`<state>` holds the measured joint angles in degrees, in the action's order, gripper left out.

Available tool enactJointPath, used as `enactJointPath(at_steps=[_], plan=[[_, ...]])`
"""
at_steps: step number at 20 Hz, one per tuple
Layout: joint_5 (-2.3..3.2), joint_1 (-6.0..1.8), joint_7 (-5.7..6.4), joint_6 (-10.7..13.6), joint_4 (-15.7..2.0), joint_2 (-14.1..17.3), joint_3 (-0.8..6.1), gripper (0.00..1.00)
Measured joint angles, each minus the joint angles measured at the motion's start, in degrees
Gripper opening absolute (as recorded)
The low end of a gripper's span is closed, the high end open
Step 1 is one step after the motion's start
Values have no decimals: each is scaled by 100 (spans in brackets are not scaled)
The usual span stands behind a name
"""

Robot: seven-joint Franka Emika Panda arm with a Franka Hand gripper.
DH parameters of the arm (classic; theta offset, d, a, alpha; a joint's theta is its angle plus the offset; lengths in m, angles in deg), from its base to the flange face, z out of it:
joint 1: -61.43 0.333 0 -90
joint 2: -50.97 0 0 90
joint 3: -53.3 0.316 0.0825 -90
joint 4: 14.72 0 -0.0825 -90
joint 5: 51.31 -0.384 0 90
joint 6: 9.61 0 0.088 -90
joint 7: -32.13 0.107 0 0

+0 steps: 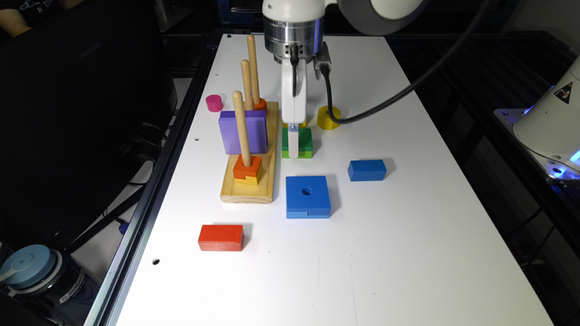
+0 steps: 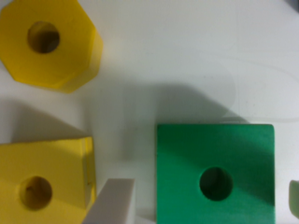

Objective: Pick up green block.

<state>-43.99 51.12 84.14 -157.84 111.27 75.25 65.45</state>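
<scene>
Item: green block (image 1: 297, 141), square, with a centre hole, dark green over a lime-green lower layer. We find it flat on the white table (image 1: 408, 253), just beside the wooden peg board (image 1: 250, 183) on the exterior view's right, with the larger blue square block (image 1: 307, 197) nearer the camera and a yellow hexagonal block (image 1: 328, 117) behind it. In the wrist view the green block (image 2: 215, 173) lies close under the camera, and a yellow square block (image 2: 44, 175) with a hole sits just beside it.

Progress: we judge the approach done and the lift not yet done. The block rests on the table, level, with no gap under it that we can see.

Tool (image 1: 293, 144): lowered onto the block's position. In the exterior view its white tip reaches down across the block's near face to about table level. In the wrist view one white finger (image 2: 111, 201) stands just off the block's edge, with a thin strip of table between them. An olive sliver at the far edge of that view may be the second finger; we cannot confirm it. The tool is spread, not pressed on the block.

Remaining: close on the block's two sides, then raise it.
</scene>
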Motion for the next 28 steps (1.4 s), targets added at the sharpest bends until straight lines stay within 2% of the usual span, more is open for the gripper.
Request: enactJointPath(at_steps=[9, 11, 13, 14, 28], plan=[[3, 1, 0, -25, -2, 46, -2, 100], [33, 2, 3, -181, -4, 211, -23, 100], [117, 7, 87, -221, -23, 236, -27, 100], [131, 10, 101, -222, -22, 237, -27, 100], [137, 9, 108, -222, -21, 236, -28, 100]])
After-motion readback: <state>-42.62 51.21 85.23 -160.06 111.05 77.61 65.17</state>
